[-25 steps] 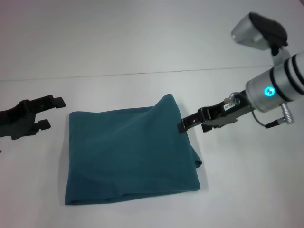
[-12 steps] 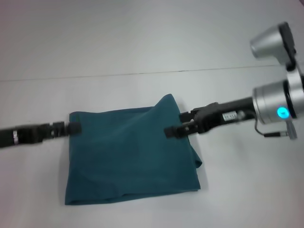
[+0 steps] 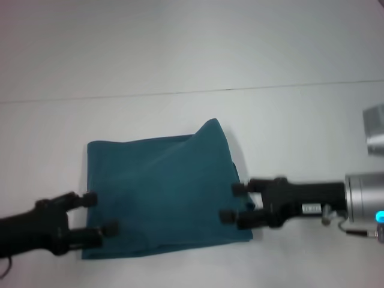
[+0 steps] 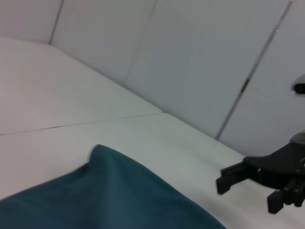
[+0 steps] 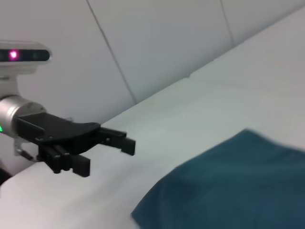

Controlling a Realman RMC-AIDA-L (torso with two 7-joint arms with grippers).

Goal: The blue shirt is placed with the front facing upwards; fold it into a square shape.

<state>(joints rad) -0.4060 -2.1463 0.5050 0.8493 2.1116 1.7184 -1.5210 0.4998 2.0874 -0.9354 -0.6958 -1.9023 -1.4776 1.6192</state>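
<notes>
On the white desk (image 3: 180, 66) the blue shirt (image 3: 165, 195) lies folded into a rough rectangle, its far right corner peaked. Both grippers flank its near half, likely lining up a grab: the left gripper (image 3: 99, 213) spreads its fingers over the left hem, the right gripper (image 3: 233, 203) spreads over the right edge; neither holds cloth.

The blue shirt (image 3: 165, 192) is soft matt cloth; the table (image 3: 180, 66) is smooth matt white.
</notes>
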